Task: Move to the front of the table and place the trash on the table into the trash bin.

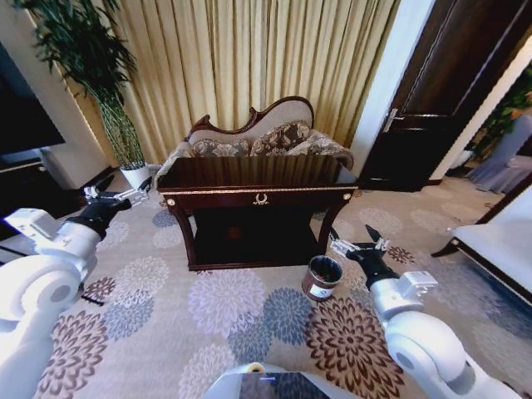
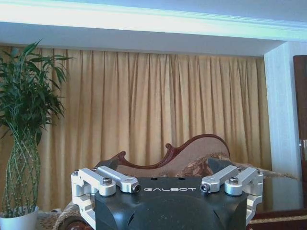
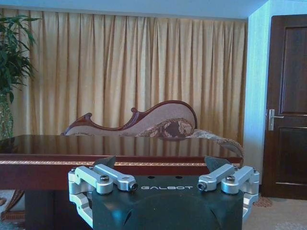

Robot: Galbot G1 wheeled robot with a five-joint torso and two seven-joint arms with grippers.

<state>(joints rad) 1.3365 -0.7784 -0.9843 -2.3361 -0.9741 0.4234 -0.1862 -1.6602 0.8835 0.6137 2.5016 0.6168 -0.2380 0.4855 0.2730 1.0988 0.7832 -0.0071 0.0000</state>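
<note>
The dark glossy table with gold trim stands ahead of me on the floral carpet, in front of the sofa. Its top looks bare from here; the trash is out of view. The small reddish-brown trash bin sits on the carpet by the table's front right leg. My right gripper hovers open just right of the bin, empty. My left gripper is held open and empty at the table's left end, well above its top.
A carved-back sofa stands behind the table against the curtains. A tall plant in a white pot is at the back left, with dark furniture left of it. A dark door and white furniture are on the right.
</note>
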